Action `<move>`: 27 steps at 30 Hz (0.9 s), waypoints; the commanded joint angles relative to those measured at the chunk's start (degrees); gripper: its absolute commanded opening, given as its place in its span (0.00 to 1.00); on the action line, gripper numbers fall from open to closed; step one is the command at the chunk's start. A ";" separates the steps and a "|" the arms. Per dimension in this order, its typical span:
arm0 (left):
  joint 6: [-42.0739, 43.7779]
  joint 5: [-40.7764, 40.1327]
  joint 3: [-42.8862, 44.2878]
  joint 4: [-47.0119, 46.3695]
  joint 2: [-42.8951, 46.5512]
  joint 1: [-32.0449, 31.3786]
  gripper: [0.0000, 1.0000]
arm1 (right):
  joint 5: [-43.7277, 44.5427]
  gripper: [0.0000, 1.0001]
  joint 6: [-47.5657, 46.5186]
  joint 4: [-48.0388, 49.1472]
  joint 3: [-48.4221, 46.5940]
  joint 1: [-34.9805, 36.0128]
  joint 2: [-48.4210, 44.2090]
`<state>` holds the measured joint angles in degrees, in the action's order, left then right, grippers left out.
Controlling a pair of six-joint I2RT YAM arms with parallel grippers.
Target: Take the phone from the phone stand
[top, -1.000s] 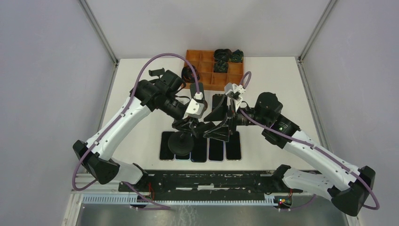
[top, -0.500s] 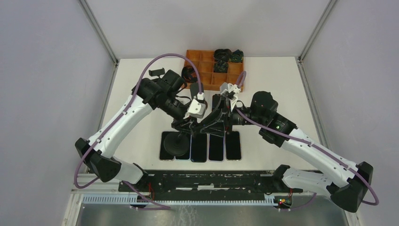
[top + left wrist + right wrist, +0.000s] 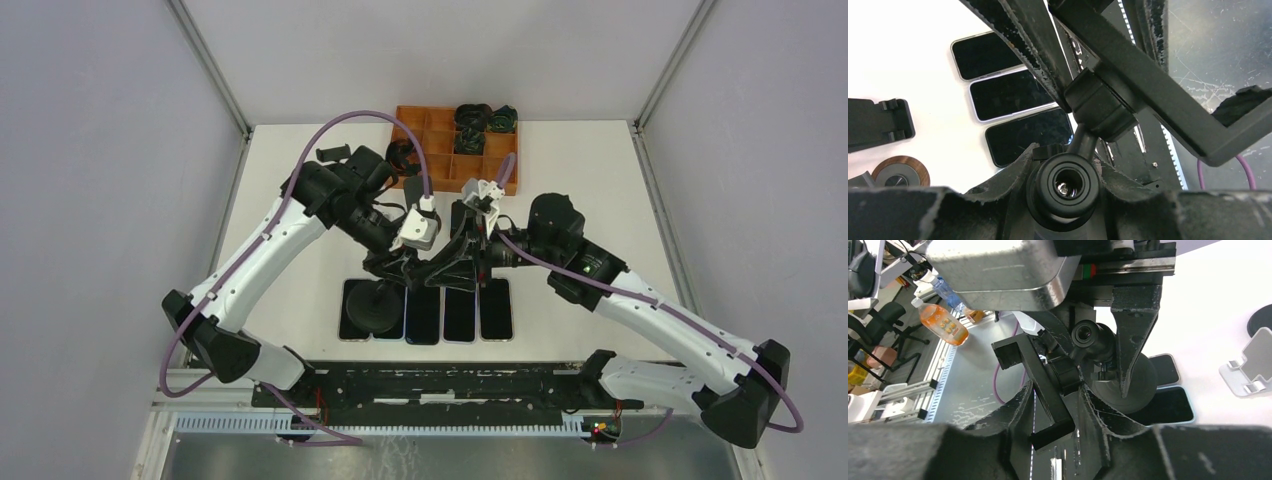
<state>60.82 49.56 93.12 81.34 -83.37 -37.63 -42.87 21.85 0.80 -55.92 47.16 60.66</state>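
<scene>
The black phone stand (image 3: 378,308) is held with its round base above the row of phones. My left gripper (image 3: 400,265) is shut on the stand's post, just below the ball knob (image 3: 1064,187). The C-shaped cradle (image 3: 1034,385) juts out from that knob. No phone shows in the cradle. My right gripper (image 3: 1060,412) is shut on the cradle. In the left wrist view the cradle (image 3: 1153,100) crosses the top of the frame.
Several phones (image 3: 460,312) lie side by side on the white table by the near edge. An orange compartment tray (image 3: 455,150) with coiled cables stands at the back. A white stand (image 3: 1253,365), a black folded stand (image 3: 878,122) and a wooden disc (image 3: 900,172) lie nearby.
The right gripper's fingers have closed round the cradle. The left gripper has kept its hold on the post.
</scene>
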 commanded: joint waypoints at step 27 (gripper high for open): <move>-36.76 -37.15 0.57 -31.05 12.66 4.38 1.00 | 20.84 0.00 -8.61 -25.14 -12.38 -18.69 -5.76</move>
<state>33.61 20.34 95.20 58.26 -72.20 -35.94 -29.89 18.59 -22.26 -62.15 31.51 56.53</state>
